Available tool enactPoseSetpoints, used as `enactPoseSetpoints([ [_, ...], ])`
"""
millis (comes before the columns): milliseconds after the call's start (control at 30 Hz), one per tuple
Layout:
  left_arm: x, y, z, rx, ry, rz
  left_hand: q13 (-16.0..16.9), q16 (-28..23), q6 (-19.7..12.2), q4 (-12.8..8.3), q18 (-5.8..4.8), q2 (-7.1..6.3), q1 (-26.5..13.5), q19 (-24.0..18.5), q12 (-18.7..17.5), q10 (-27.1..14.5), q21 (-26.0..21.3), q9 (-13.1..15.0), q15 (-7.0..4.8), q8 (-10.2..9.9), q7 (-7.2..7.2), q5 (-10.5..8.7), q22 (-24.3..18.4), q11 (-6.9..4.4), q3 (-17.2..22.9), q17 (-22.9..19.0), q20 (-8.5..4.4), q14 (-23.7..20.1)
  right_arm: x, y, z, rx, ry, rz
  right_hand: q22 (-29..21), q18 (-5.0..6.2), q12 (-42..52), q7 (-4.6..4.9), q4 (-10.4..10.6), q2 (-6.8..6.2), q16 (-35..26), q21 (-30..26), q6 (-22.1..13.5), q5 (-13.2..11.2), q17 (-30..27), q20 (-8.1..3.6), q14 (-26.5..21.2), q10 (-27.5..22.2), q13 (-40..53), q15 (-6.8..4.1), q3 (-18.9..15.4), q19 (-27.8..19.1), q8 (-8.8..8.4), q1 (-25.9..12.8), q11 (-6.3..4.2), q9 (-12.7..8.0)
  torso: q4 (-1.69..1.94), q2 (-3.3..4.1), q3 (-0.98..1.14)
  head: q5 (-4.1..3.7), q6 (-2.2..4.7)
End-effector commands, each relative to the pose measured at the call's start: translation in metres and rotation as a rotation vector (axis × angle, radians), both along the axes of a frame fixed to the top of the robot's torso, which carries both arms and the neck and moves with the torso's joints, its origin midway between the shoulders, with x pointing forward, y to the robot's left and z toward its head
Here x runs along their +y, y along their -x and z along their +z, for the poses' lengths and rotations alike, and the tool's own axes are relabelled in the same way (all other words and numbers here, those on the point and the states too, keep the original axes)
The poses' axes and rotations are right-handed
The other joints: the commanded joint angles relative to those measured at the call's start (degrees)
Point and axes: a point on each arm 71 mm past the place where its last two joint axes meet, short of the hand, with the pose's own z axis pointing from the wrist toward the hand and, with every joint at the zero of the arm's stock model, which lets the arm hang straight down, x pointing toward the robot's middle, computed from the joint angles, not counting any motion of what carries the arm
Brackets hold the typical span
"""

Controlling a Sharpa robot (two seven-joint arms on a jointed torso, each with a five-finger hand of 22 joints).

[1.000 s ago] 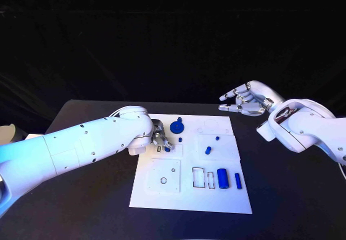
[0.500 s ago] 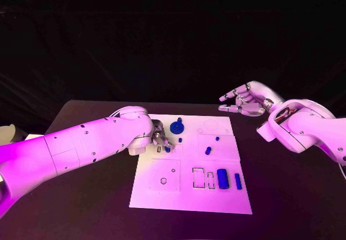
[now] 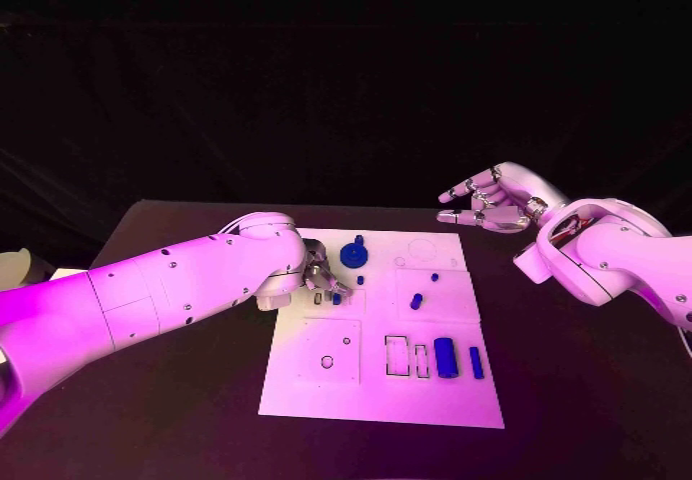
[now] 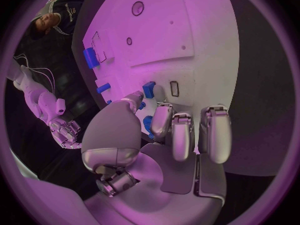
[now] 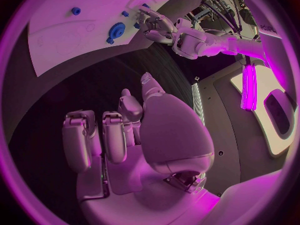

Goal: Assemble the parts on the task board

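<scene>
Left hand: fingers down on task board, seemingly pinching a small blue part at its fingertips. Right hand: raised beyond the board's far corner, fingers apart, holding nothing. Black table.

place: lab or demo booth | signs: black table before black drapes; white task board with cut slots; cables hanging behind; lit panel

The left arm lies across the board's nine o'clock edge, its hand crowding the blue pegs there, while the six o'clock end lies open.
</scene>
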Motion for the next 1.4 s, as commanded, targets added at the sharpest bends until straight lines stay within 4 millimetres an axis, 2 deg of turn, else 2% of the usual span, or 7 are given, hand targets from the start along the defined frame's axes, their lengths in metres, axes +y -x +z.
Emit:
enactPoseSetpoints([
  [33,0.000,0.003,-0.006,0.025,-0.016,-0.012,0.14,0.18,0.39,0.04,-0.69,0.13,-0.55,4.21,0.25,0.32,0.34,-0.06,-0.38,0.37,-0.09,-0.15,10.15,-0.08,-0.72,15.09,-0.46,5.94,0.001,0.001,0.000,0.004,0.005,0.015,9.79,0.50,-0.38,0.00,0.00,-0.29,-0.36,-0.33,-0.17,0.27,10.82,0.29,4.81,-0.29,-0.09,0.32,-0.35,3.11,0.23,-0.36,-0.02,0.04,0.01,0.03,-0.02,-0.01,0.03],
  [333,0.001,0.006,0.000,0.021,0.043,0.010,-0.08,0.18,0.34,0.06,-0.64,0.23,-1.31,4.14,0.05,0.24,0.19,-0.09,-0.44,0.44,-0.13,-0.61,9.96,-0.13,-3.71,15.09,-0.53,5.94,0.000,-0.001,-0.001,0.005,0.005,0.012,9.72,0.51,-0.45,0.00,0.05,-0.30,-0.42,-0.38,-0.18,0.28,10.75,0.29,4.79,-0.32,-0.15,0.32,-0.45,3.06,0.23,-0.42,-0.01,0.04,0.01,-0.01,-0.03,-0.10,0.27],
  [467,0.001,0.009,0.007,0.039,0.116,0.032,-1.74,0.18,-0.80,0.02,-0.41,0.00,-1.13,3.76,-1.40,-0.92,-0.48,-0.19,-0.30,0.07,0.20,-0.63,8.98,0.13,-6.17,15.09,-0.45,5.94,-0.001,-0.001,-0.001,0.007,0.005,0.009,9.72,0.51,-0.45,0.00,0.05,-0.30,-0.42,-0.38,-0.18,0.28,10.75,0.29,4.79,-0.32,-0.15,0.32,-0.45,3.06,0.23,-0.42,-0.01,0.04,0.03,-0.02,-0.02,-0.14,0.33],
  [733,0.009,0.004,0.037,0.027,0.189,0.050,-3.58,0.18,-2.78,0.07,-0.10,0.66,1.38,3.20,-2.88,-2.60,-1.47,-1.54,0.47,-1.79,1.28,-0.42,7.66,1.05,-11.43,15.09,0.25,5.94,-0.002,-0.004,-0.003,0.010,0.006,0.004,9.72,0.51,-0.41,0.00,0.13,-0.29,-0.41,-0.38,-0.18,0.28,10.77,0.29,4.80,-0.31,-0.15,0.32,-0.57,3.07,0.23,-0.48,-0.02,0.05,-0.01,0.01,0.03,-0.06,0.64],
  [900,0.026,-0.011,0.059,0.011,0.147,0.047,-4.51,0.18,-4.50,0.02,0.03,1.78,4.20,2.96,-3.49,-3.37,-1.93,-4.50,1.38,-5.61,2.61,-0.35,7.11,2.15,-14.18,15.09,1.01,5.94,-0.002,-0.005,-0.005,0.016,0.006,0.001,9.72,0.51,-0.41,0.00,0.13,-0.29,-0.41,-0.38,-0.18,0.28,10.77,0.29,4.80,-0.31,-0.15,0.32,-0.57,3.07,0.23,-0.48,-0.02,0.05,0.04,0.05,0.06,0.03,0.88],
  [1033,0.038,-0.025,0.067,-0.005,0.095,0.056,-5.56,0.18,-4.13,-0.02,0.14,2.31,6.90,2.77,-4.27,-4.11,-2.30,-6.96,1.95,-8.17,3.31,-0.32,6.69,2.79,-15.29,15.09,1.64,5.94,-0.003,-0.005,-0.006,0.016,0.006,0.000,9.72,0.51,-0.40,0.00,0.14,-0.28,-0.42,-0.38,-0.18,0.29,10.76,0.29,4.79,-0.30,-0.16,0.32,-0.60,3.06,0.23,-0.49,-0.02,0.05,0.00,0.09,0.02,0.02,0.83],
  [1400,0.051,-0.054,0.061,-0.005,0.005,0.100,-5.65,0.18,-2.83,0.08,0.14,3.17,7.61,2.82,-4.26,-4.09,-2.27,-8.35,2.10,-9.11,3.33,-0.32,6.81,2.88,-16.25,15.09,1.85,5.94,-0.001,-0.006,-0.006,0.015,0.005,0.003,9.70,0.52,-0.45,0.00,0.15,-0.25,-0.45,-0.40,-0.19,0.32,10.73,0.29,4.79,-0.32,-0.20,0.32,-0.63,3.05,0.22,-0.47,-0.02,0.04,-0.15,0.35,-0.16,0.44,1.01],
])
